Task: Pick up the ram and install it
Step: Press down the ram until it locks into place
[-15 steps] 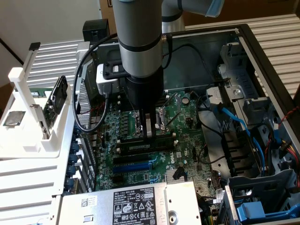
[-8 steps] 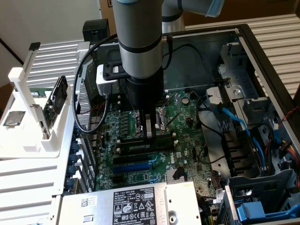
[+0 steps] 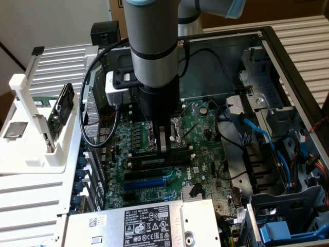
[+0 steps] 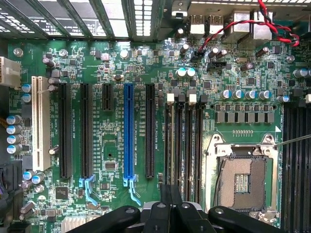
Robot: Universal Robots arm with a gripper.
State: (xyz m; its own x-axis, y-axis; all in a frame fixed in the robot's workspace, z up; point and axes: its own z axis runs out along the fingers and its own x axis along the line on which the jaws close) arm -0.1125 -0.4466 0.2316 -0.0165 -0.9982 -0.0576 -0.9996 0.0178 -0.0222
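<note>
Ram (image 3: 177, 150) noted as a long dark stick lying along the bank of memory slots (image 4: 192, 145), just beside the open CPU socket (image 4: 241, 179) and directly under the gripper (image 3: 163, 148). In the wrist view, seen edge-on only (image 4: 169, 141), running away from the fingertips; full seating in the slot cannot be judged. Gripper (image 4: 171, 204) found with fingers pressed together, tips down at the stick's upper edge near mid-length; touching or just above, cannot tell; nothing seen pinched between them. Arm positioned vertically over the motherboard (image 4: 112, 58), inside the open computer case (image 3: 288, 56). Blue expansion slot (image 4: 128, 131) located well apart from the ram, on the far side of the slot bank from the socket, with black slots either side. Power supply (image 3: 149, 226) at the near edge of the case. White rack (image 3: 31, 118) standing outside the case at the exterior view's left. Blue cables (image 3: 257, 134) routed at the exterior view's right.
</note>
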